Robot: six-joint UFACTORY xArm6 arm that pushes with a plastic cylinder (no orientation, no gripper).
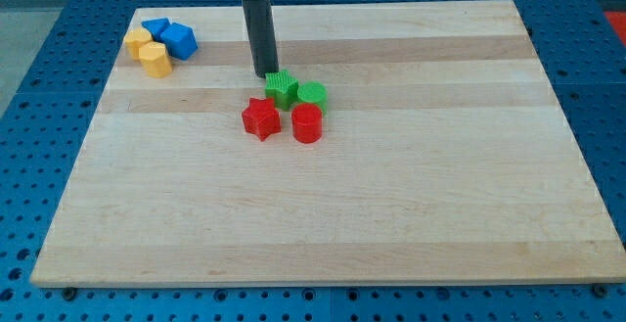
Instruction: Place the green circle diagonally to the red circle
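Note:
The green circle (pixel 313 93) sits on the wooden board just above the red circle (pixel 307 123), nearly touching it and slightly to its right. A green star (pixel 282 88) touches the green circle's left side. A red star (pixel 260 118) lies left of the red circle. My tip (pixel 265 74) is down on the board at the upper left of the green star, close to or touching it, and left of the green circle.
Near the board's top left corner stand two blue blocks (pixel 179 40) (pixel 155 27) and two yellow blocks (pixel 156 59) (pixel 138 40) in a tight cluster. The wooden board (pixel 323 214) lies on a blue perforated table.

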